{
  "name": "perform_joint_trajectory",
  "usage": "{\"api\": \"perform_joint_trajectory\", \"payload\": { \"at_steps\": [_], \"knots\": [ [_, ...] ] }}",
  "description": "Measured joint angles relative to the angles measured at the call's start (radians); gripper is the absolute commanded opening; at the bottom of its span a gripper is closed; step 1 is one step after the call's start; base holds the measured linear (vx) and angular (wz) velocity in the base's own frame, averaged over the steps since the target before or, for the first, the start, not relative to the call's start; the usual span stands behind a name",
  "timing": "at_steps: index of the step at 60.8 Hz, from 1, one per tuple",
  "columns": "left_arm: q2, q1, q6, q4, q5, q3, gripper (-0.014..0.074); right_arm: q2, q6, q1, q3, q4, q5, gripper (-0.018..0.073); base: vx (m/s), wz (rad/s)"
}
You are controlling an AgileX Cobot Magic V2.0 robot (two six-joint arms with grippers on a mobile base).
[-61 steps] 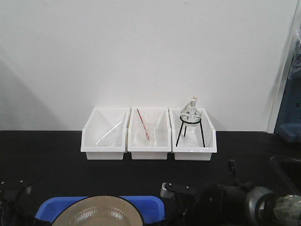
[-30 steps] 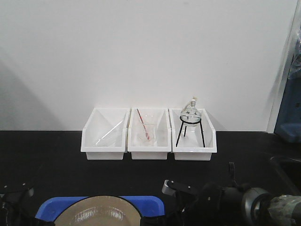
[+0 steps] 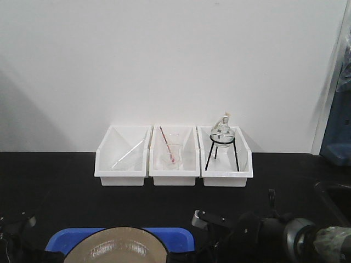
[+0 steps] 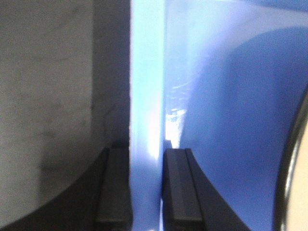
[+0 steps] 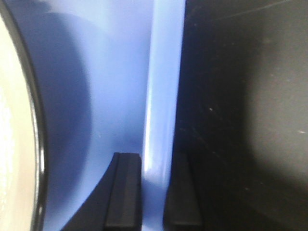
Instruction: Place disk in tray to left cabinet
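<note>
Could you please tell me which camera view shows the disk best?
The front-facing view: it shows the far half of the disk lying in the blue tray. Both wrist views catch only a sliver of its edge.

1. A laboratory is showing here: a matte black bench top [image 3: 55, 181] is stretching away ahead of the right claw [image 5: 147, 192] and ending at a plain white wall [image 3: 164, 55].
2. Three white open-front bins [image 3: 173, 176] are sitting side by side against that wall, well ahead of the claw.
3. The bin straight ahead of the claw is holding a round glass flask [image 3: 222, 131], which is resting on a black tripod stand [image 3: 237, 159].
4. The middle bin, ahead and to the claw's left, is holding a small glass beaker [image 3: 174, 158] with a red-marked rod [image 3: 164, 137] leaning in it.
5. The bin farthest to the claw's left is holding a clear glass rod [image 3: 127, 156] lying slantwise.
</note>
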Motion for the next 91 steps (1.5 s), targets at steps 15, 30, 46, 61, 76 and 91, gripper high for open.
{"api": "perform_joint_trajectory", "payload": {
  "at_steps": [15, 30, 46, 61, 76, 91],
  "knots": [
    [0.006, 0.002, 0.08, -0.149, 0.035, 0.0, -0.0003, -0.03, 0.001, -0.038, 0.015, -0.016, 0.029, -0.0007, 0.0, 0.0],
    [-0.01, -0.004, 0.082, -0.212, 0.129, -0.057, -0.0001, -0.082, 0.0, -0.122, 0.018, 0.016, 0.12, -0.0006, 0.0, 0.0],
    [-0.024, -0.009, 0.01, -0.221, 0.243, -0.171, -0.0001, -0.164, -0.012, -0.177, 0.018, 0.035, 0.158, -0.0006, 0.0, 0.0],
    [-0.04, -0.009, -0.068, -0.19, 0.35, -0.321, -0.0001, -0.263, 0.008, -0.192, -0.023, 0.018, 0.219, -0.0006, 0.0, 0.0],
    [-0.143, -0.006, -0.183, -0.179, 0.384, -0.359, -0.0001, -0.272, 0.096, -0.248, -0.193, 0.007, 0.384, -0.0006, 0.0, 0.0],
    [-0.223, -0.006, -0.28, -0.182, 0.436, -0.396, -0.0001, -0.272, 0.134, -0.279, -0.292, -0.004, 0.519, -0.0005, 0.0, 0.0]
  ]
}}
